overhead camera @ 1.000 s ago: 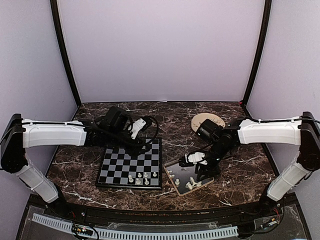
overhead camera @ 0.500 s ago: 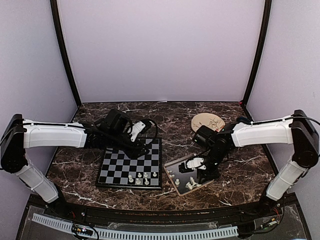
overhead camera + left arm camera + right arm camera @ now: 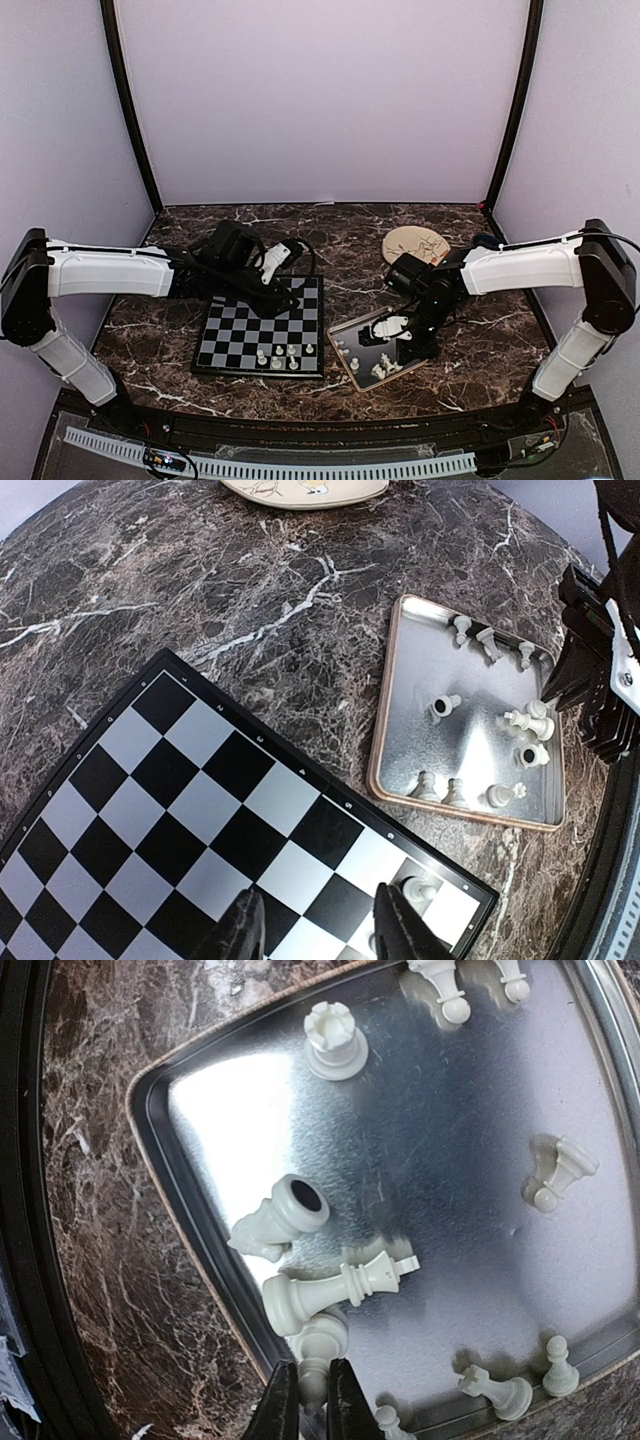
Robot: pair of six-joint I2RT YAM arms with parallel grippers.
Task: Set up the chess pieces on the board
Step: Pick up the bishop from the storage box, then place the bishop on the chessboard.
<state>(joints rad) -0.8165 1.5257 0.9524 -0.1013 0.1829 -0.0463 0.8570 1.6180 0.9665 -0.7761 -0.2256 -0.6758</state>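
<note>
On the marbled table (image 3: 480, 340) the board (image 3: 240, 330) lay left of centre with a few chess pieces (image 3: 282, 355) on its near rows, and the metal tray (image 3: 470, 745) just beside it held the others, mostly toppled. The left gripper (image 3: 318, 928) hovered over the board, jaws partly spread and empty. The right gripper (image 3: 312, 1385) was pinched tight on one piece (image 3: 320, 1338) at the tray's rim.

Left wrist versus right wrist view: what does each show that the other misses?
Only the left wrist: the board, a standing piece on it, the rim of the plate, and the open left end effector. Only the right wrist: that the right end effector is shut on a tray piece near the rim. Both: the metal tray with loose pieces lying in it.
</note>
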